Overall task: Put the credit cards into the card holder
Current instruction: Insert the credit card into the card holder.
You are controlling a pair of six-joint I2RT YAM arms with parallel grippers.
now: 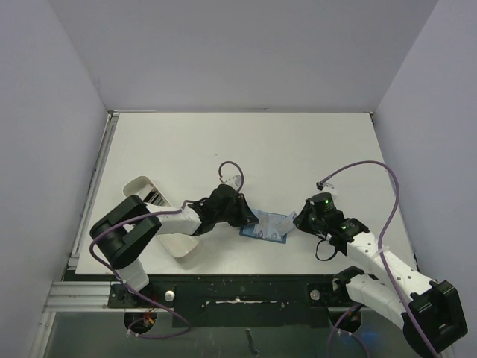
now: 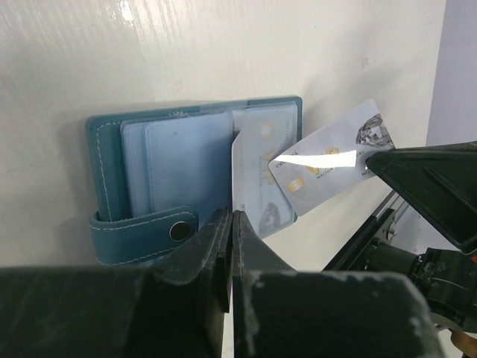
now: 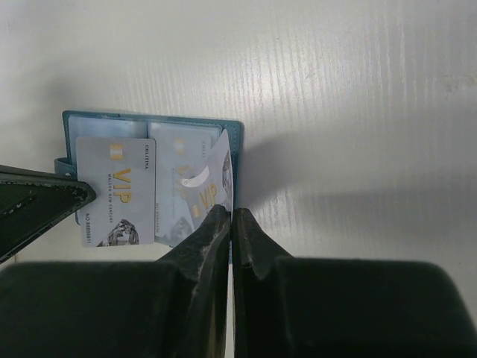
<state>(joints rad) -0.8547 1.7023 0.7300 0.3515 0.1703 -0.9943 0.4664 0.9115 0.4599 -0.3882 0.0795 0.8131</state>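
Note:
The teal card holder [image 2: 106,171] lies open on the table with its clear sleeves up and its strap tab with a snap stud [image 2: 177,231] toward my left wrist; from above it [image 1: 265,227] sits between the two grippers. My left gripper [image 2: 232,218] is shut on the near edge of one credit card [image 2: 257,183], which lies over the left-hand sleeves. My right gripper [image 3: 232,214] is shut on a second credit card [image 3: 211,183], bowed over the holder's [image 3: 149,118] right half. Each held card shows in the other wrist view [image 3: 115,190] [image 2: 332,158]. From above, the left gripper [image 1: 248,216] and right gripper [image 1: 299,221] face each other across the holder.
A long white tray [image 1: 181,250] lies under the left arm near the table's front left. Purple cables [image 1: 373,168] loop above the right arm. The table's front edge [image 1: 238,277] runs just in front of the holder, and walls close in the left, back and right.

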